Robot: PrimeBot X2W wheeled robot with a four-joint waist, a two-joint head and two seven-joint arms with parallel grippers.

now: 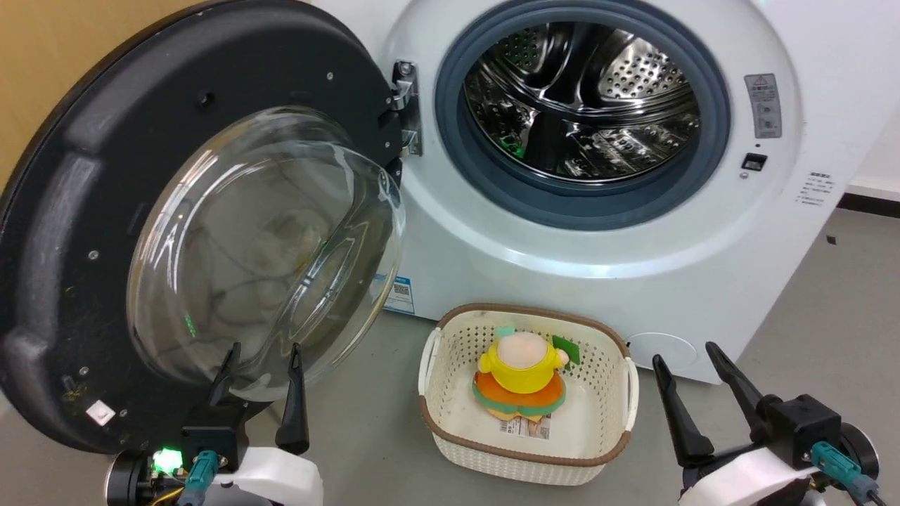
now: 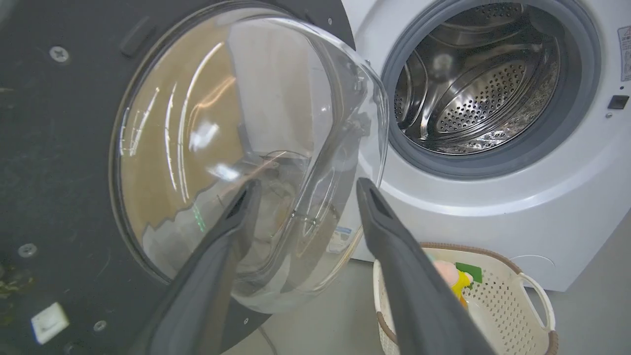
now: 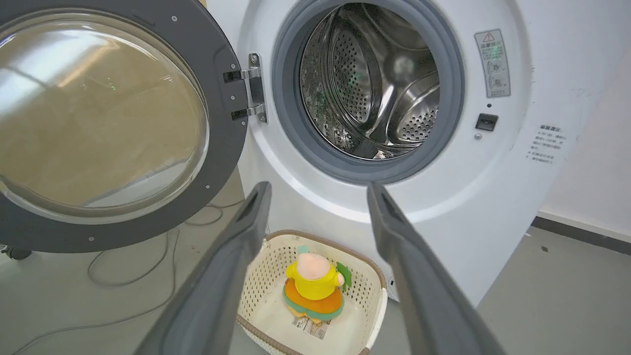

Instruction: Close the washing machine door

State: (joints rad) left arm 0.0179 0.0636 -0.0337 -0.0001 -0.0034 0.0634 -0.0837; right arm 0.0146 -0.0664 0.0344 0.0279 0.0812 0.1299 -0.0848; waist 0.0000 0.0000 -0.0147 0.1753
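Item 1: washing machine (image 1: 562, 267). White front-loader, far centre to right. Round opening uncovered; grey rubber gasket (image 1: 450, 140) rings a shiny perforated steel drum (image 1: 583, 98). Stickers (image 1: 763, 105) sit right of the opening.

Item 2: washing machine door (image 1: 91, 232). Swung fully open to the left and held by a metal hinge (image 1: 406, 105) at the left edge of the opening. Its matte black inner face points toward the near side. The clear glass bowl (image 1: 260, 246) bulges from its centre.

Item 3: left tool (image 1: 264, 348). Near left, two dark fingers spread apart with nothing between them. The tips point up in front of the lower part of the glass bowl. Whether they touch the glass cannot be told.

Item 4: right tool (image 1: 684, 353). Near right, fingers spread and empty, apart from both machine and door.

Item 5: basket (image 1: 450, 351). Cream perforated plastic with a brown rim, on the grey floor (image 1: 365, 422) just in front of the machine, between the two tools. It holds a plush toy (image 1: 520, 372) in yellow, orange and green, with a printed label beneath it.

Item 6: cables (image 3: 123, 276). Thin and looped on the floor under the open door.
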